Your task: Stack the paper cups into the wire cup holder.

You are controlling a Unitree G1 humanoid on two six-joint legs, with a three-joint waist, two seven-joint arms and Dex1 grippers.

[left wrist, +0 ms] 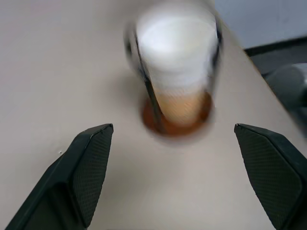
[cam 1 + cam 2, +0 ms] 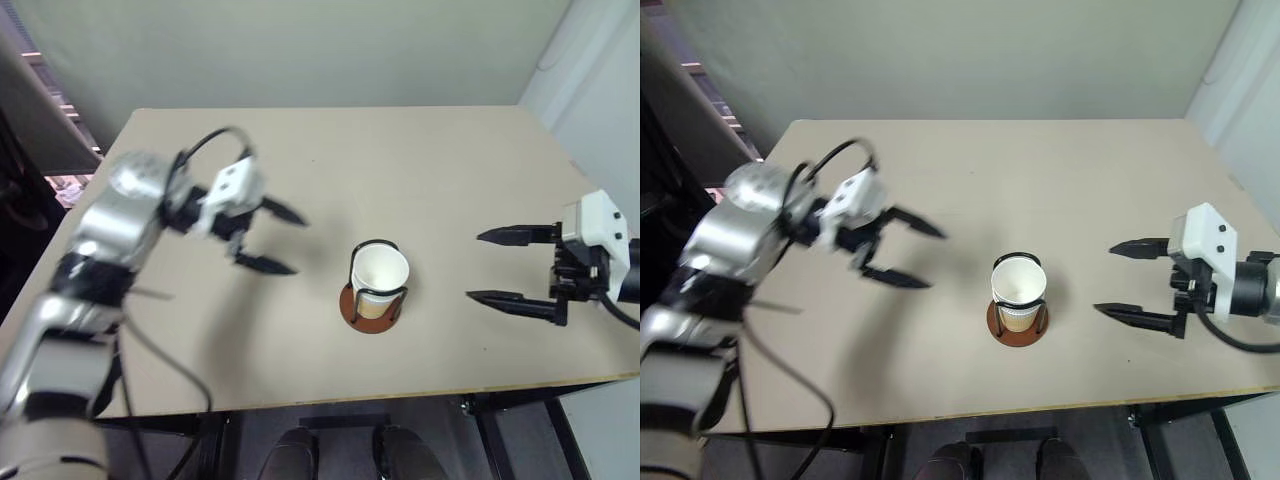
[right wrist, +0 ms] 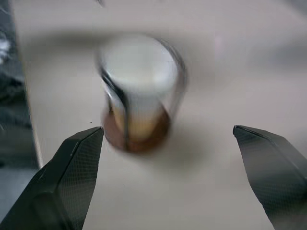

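The wire cup holder (image 2: pixel 376 296) stands on the table (image 2: pixel 420 170) with the paper cups (image 2: pixel 379 278) nested inside it, roughly midway between the two arms. The left gripper (image 2: pixel 277 238) has its jaws spread wide and empty, pointing at the holder from one side. The right gripper (image 2: pixel 497 266) faces it from the other side, jaws likewise released, well apart from the cups.

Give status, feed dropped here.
Left gripper open, empty. Right gripper open, empty. Paper cups seated in wire cup holder. Nothing in the way.
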